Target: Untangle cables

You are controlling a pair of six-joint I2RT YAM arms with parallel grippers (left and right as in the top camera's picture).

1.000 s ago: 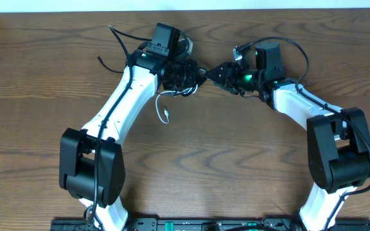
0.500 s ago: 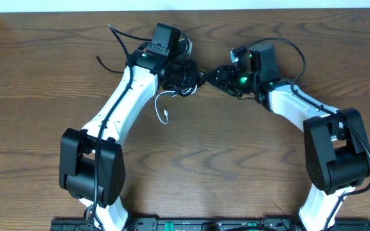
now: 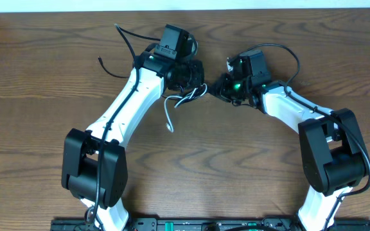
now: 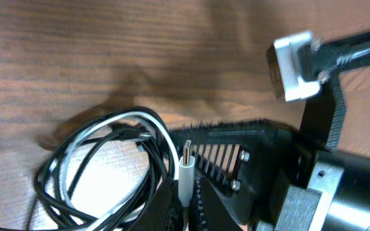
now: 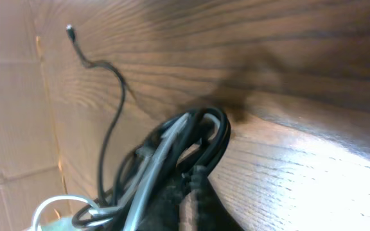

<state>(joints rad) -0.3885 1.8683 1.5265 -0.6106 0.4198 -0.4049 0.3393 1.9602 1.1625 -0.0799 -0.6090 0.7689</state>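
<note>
From overhead, the left gripper (image 3: 193, 76) and the right gripper (image 3: 218, 87) are seen close together over the far middle of the wooden table (image 3: 44, 141). The tangle (image 3: 196, 92) is strung between them. A loose length of the white cable (image 3: 168, 115) is seen trailing from it towards the near side, its end lying on the wood.

In the left wrist view, the left gripper (image 4: 186, 205) is shown clenched on the white cable just below its plug (image 4: 185, 168), which stands upright between the fingertips. Loops of white cable and black cable (image 4: 47, 192) are gathered to the left of the fingers. A ribbed black finger of the other arm is seen just to the right of the plug.

In the right wrist view, the right gripper (image 5: 191, 189) is shown pinched shut on the tangle. Black and white strands are caught together at its fingertips, and which one is actually gripped cannot be told. A free tail of the black cable (image 5: 112, 128) is laid across the table away from the gripper, ending in a small plug end (image 5: 70, 29).
</note>
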